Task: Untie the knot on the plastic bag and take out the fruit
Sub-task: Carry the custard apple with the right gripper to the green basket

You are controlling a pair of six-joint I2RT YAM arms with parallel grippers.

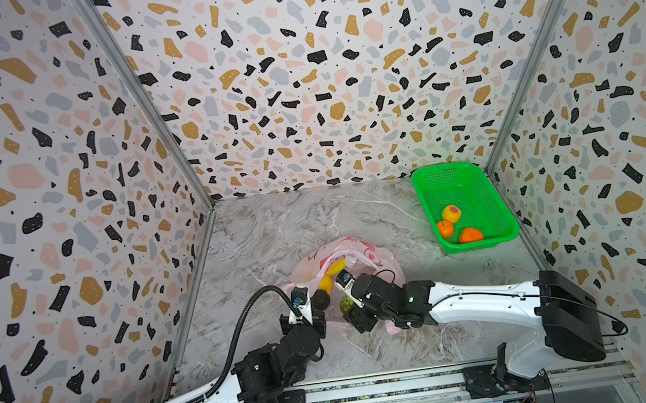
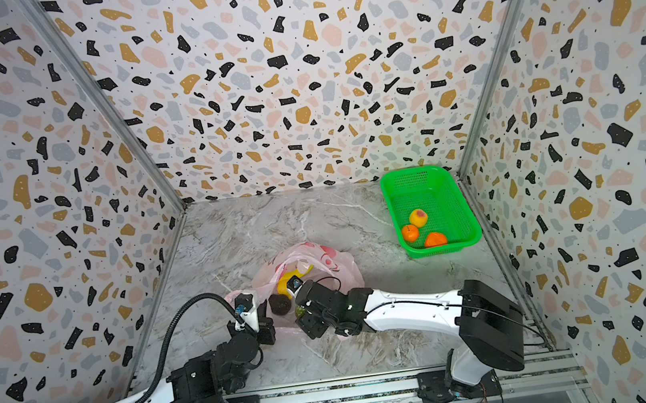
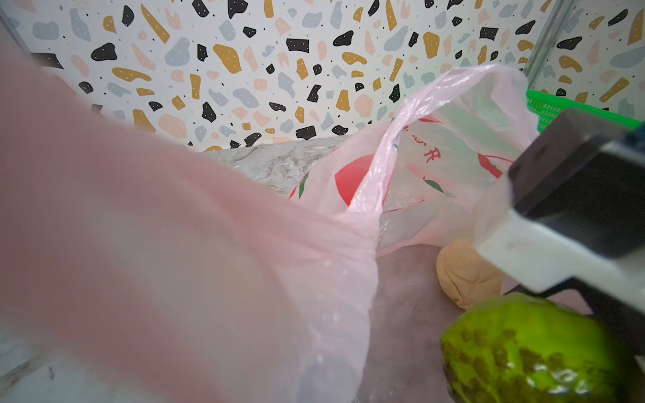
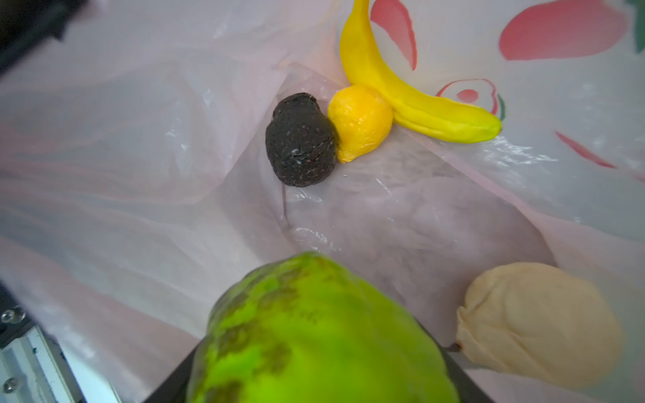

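Observation:
The pale pink plastic bag (image 1: 360, 248) (image 2: 332, 258) lies open mid-table; its knot is out of view. My left gripper (image 1: 303, 293) (image 2: 250, 303) is shut on the bag's near edge, and film (image 3: 209, 261) hides its jaws. Inside the bag, my right gripper (image 1: 347, 306) (image 4: 314, 377) is shut on a mottled green fruit (image 4: 314, 331) (image 3: 523, 352) (image 2: 300, 309). Loose in the bag lie a yellow banana (image 4: 401, 90) (image 1: 335, 267), a small yellow-orange fruit (image 4: 359, 118), a dark avocado (image 4: 300, 139) (image 1: 320, 299) and a cream ball (image 4: 537, 324) (image 3: 464, 275).
A bright green mesh basket (image 1: 419, 182) (image 2: 389, 194) stands at the back right against the wall. It holds a peach (image 1: 451, 213) and two orange tangerines (image 1: 445, 229). Patterned walls close in the marble table (image 1: 274, 225) on three sides.

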